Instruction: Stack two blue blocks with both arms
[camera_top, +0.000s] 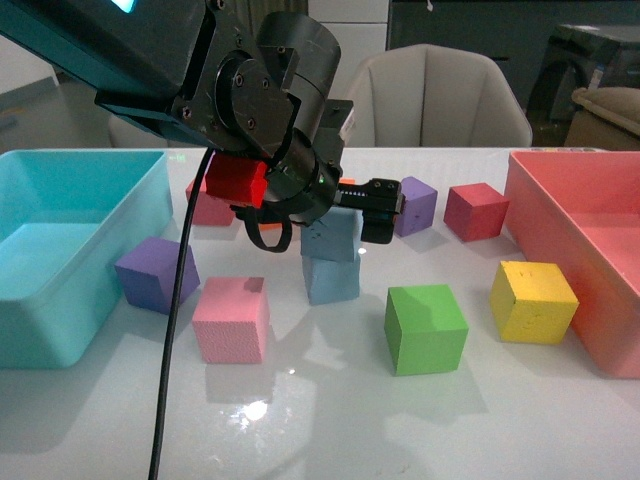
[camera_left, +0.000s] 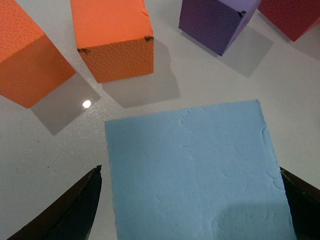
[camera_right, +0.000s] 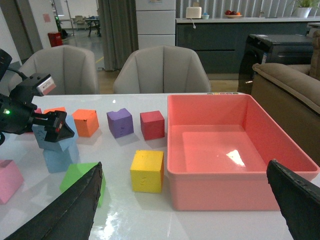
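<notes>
One blue block (camera_top: 332, 280) rests on the white table, and the second blue block (camera_top: 333, 238) sits on top of it, slightly skewed. My left gripper (camera_top: 330, 222) is open and straddles the upper block. In the left wrist view the block's top face (camera_left: 195, 175) fills the space between the two black fingertips (camera_left: 85, 200), with a thin gap on the left side only. The right wrist view shows the stack, upper block (camera_right: 56, 144) over lower block (camera_right: 59, 160), far from my right gripper (camera_right: 184, 167). That gripper is open, holds nothing, and hovers near the pink bin.
A teal bin (camera_top: 60, 250) stands at the left and a pink bin (camera_top: 590, 240) at the right. Around the stack lie purple (camera_top: 157, 272), pink (camera_top: 232, 318), green (camera_top: 426, 328), yellow (camera_top: 533, 300), red (camera_top: 475, 210) and another purple (camera_top: 415, 205) cube. Two orange cubes (camera_left: 112, 37) sit behind.
</notes>
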